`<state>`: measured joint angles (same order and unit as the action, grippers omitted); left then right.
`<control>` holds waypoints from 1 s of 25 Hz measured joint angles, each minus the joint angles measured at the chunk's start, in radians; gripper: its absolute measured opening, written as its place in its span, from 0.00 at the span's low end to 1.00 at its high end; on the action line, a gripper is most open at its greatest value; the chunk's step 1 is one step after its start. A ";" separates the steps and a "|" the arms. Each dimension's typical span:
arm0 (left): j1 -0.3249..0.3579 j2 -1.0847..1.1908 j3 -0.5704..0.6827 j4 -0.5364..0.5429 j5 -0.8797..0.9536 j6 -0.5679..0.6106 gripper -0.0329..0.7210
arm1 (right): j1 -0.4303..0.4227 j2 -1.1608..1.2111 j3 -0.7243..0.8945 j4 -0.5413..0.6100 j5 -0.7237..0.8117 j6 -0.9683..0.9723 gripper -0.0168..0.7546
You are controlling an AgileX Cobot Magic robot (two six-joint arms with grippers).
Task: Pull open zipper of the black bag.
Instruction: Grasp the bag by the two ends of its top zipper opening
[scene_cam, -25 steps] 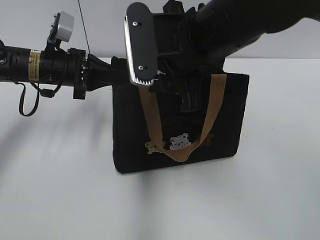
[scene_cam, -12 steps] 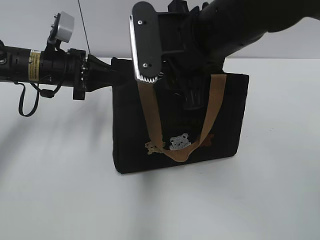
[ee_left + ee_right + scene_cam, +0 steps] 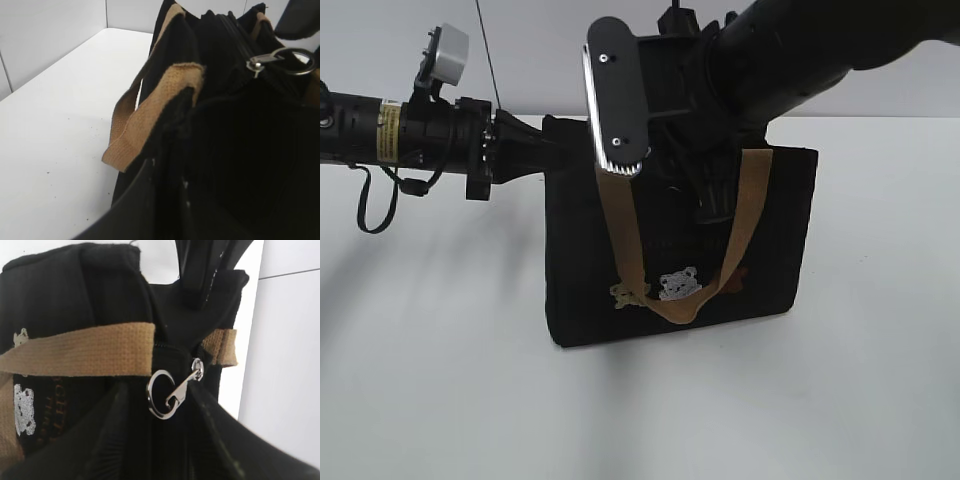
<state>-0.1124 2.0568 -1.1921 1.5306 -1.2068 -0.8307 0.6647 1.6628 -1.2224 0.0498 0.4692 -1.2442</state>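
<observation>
Right hand (image 3: 705,190) tips blurred beside ring.

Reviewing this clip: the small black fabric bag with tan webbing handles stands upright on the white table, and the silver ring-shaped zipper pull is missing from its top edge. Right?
Not quite. The silver ring-shaped zipper pull is not missing: the right wrist view shows it hanging on the zipper at the top edge. The rest holds: the small black fabric bag with tan webbing handles stands upright on the white table.

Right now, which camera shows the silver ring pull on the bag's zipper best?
The right wrist view: the ring pull hangs near centre, whole and sharp against the black bag. The left wrist view catches it at the edge. In the exterior view the right arm hides it.
</observation>
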 joint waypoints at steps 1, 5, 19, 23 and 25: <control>0.000 0.000 0.000 0.001 0.000 0.000 0.09 | -0.001 0.000 0.000 -0.003 0.002 0.000 0.40; 0.000 0.000 0.000 0.001 0.000 0.000 0.09 | -0.007 0.004 0.000 -0.005 0.003 0.001 0.40; 0.000 0.000 0.000 0.001 0.000 0.000 0.09 | -0.007 0.005 0.000 -0.006 -0.006 0.003 0.12; 0.000 0.000 0.000 0.002 0.000 0.000 0.09 | -0.007 0.005 0.000 -0.006 -0.008 0.004 0.00; 0.000 0.000 0.000 0.003 0.000 0.000 0.09 | -0.007 0.005 0.000 -0.006 -0.011 0.004 0.00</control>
<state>-0.1124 2.0568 -1.1921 1.5340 -1.2068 -0.8307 0.6573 1.6673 -1.2224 0.0436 0.4581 -1.2399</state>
